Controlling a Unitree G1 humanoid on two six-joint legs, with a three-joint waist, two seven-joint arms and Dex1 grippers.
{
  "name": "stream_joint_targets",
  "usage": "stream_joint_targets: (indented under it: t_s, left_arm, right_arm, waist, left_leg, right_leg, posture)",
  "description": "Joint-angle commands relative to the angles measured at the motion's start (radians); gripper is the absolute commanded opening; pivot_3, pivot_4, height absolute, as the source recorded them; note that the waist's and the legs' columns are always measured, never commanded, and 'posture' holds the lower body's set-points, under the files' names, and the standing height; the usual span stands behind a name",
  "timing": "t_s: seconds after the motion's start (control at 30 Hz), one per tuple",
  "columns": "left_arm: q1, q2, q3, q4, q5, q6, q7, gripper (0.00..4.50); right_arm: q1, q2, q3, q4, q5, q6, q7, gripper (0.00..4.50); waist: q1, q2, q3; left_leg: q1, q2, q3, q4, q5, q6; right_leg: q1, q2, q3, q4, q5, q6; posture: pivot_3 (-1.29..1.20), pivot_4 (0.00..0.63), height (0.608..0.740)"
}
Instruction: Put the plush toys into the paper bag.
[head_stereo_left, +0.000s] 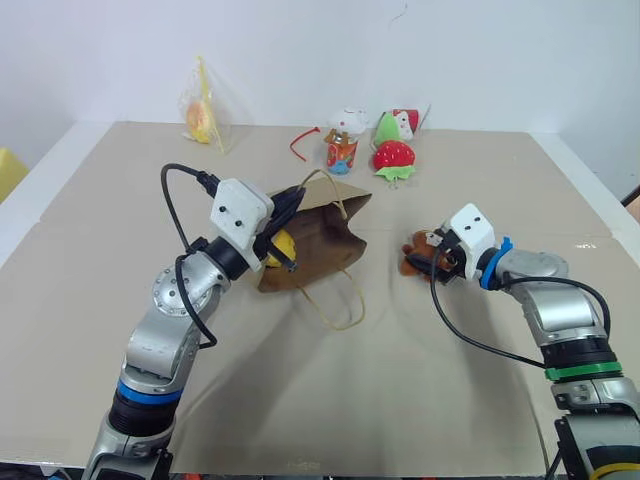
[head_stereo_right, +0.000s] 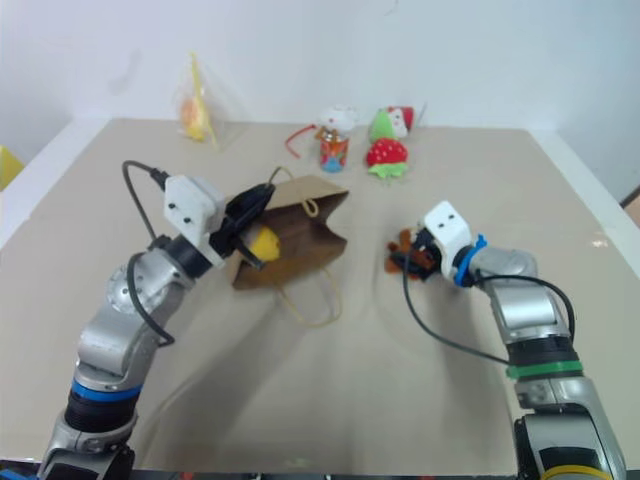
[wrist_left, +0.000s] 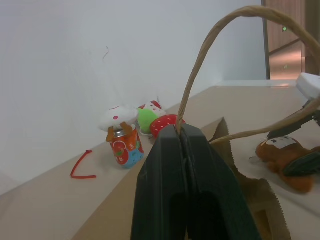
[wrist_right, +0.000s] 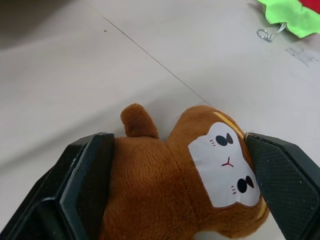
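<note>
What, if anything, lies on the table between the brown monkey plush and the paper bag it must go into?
Nothing visible: bare table separates the monkey plush, between the right tool's open fingers, from the paper bag.

I see a tan table (head_stereo_left: 300, 400). The brown monkey plush (head_stereo_left: 420, 252) lies right of its middle; a cup-shaped toy (head_stereo_left: 343, 147), strawberry plush (head_stereo_left: 393, 158) and clear plastic bag (head_stereo_left: 203, 112) sit along the far edge.
</note>
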Motion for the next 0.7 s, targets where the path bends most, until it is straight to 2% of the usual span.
stream_joint_targets:
  t_s: [0.03, 0.07, 0.1, 0.23, 0.33, 0.37, 0.5, 0.7]
  left_arm:
    - [-0.013, -0.004, 0.0, -0.039, 0.0, 0.001, 0.01, 0.0]
    - [-0.014, -0.004, 0.0, -0.039, 0.0, 0.001, 0.01, 0.0]
    - [-0.015, -0.004, 0.0, -0.039, 0.0, 0.002, 0.01, 0.0]
    - [-0.016, -0.002, 0.004, -0.038, -0.002, 0.004, 0.008, 0.0]
    - [-0.019, -0.003, 0.002, -0.036, -0.002, 0.003, 0.006, 0.0]
    - [-0.02, -0.004, 0.001, -0.036, -0.002, 0.002, 0.006, 0.0]
    - [-0.028, -0.004, 0.002, -0.028, -0.001, 0.001, 0.005, 0.0]
    - [-0.036, -0.008, -0.002, -0.013, 0.002, -0.003, 0.004, 0.0]
  right_arm:
    - [0.012, 0.001, 0.001, 0.037, -0.037, 0.036, -0.029, 3.85]
    - [0.016, 0.0, 0.001, 0.035, -0.04, 0.037, -0.027, 3.32]
    - [0.02, 0.0, 0.001, 0.031, -0.04, 0.038, -0.026, 2.97]
    - [0.036, -0.004, -0.005, 0.01, -0.035, 0.052, -0.019, 1.66]
    - [0.057, -0.026, 0.009, -0.017, -0.053, 0.023, 0.003, 0.87]
    - [0.063, -0.033, 0.009, -0.035, -0.059, 0.012, 0.008, 0.45]
    - [0.095, -0.049, -0.034, -0.255, 0.069, 0.041, 0.13, 0.45]
    - [0.083, -0.074, -0.095, -0.57, 0.328, 0.252, 0.25, 0.45]
  waist:
    - [0.0, 0.0, 0.0]
    - [0.0, 0.0, 0.0]
    - [0.001, 0.0, 0.0]
    - [0.002, 0.0, 0.0]
    - [0.002, -0.001, 0.0]
    - [0.002, -0.001, 0.0]
    - [0.004, -0.001, 0.0]
    - [-0.001, 0.001, 0.0]
  left_leg:
    - [0.0, 0.0, 0.0, 0.0, 0.0, 0.0]
    - [0.001, -0.001, 0.0, 0.0, 0.0, 0.0]
    - [0.001, -0.001, 0.0, 0.001, 0.0, 0.0]
    - [0.003, -0.002, 0.0, 0.001, 0.001, 0.001]
    - [0.004, -0.003, -0.001, 0.001, 0.001, 0.002]
    - [0.004, -0.003, -0.001, 0.001, 0.001, 0.002]
    - [0.004, -0.004, -0.003, 0.001, 0.001, 0.002]
    - [0.002, -0.003, -0.003, 0.0, 0.001, 0.001]
  right_leg:
    - [0.0, 0.0, 0.0, 0.0, 0.0, 0.0]
    - [0.001, -0.001, 0.0, 0.0, 0.001, 0.001]
    - [0.002, -0.001, 0.0, 0.0, 0.001, 0.001]
    - [0.004, -0.002, 0.0, 0.0, 0.001, 0.002]
    - [0.005, -0.003, 0.0, 0.0, 0.001, 0.002]
    - [0.005, -0.003, 0.0, 0.0, 0.001, 0.002]
    - [0.005, -0.003, -0.001, 0.0, 0.001, 0.003]
    - [0.002, -0.001, -0.001, 0.0, 0.0, 0.002]
  posture:
    - [0.0, 0.15, 0.74]
    - [0.0, 0.15, 0.74]
    - [0.0, 0.15, 0.74]
    - [0.0, 0.15, 0.74]
    - [0.0, 0.15, 0.74]
    - [0.0, 0.15, 0.74]
    - [0.0, 0.15, 0.74]
    - [0.0, 0.15, 0.74]
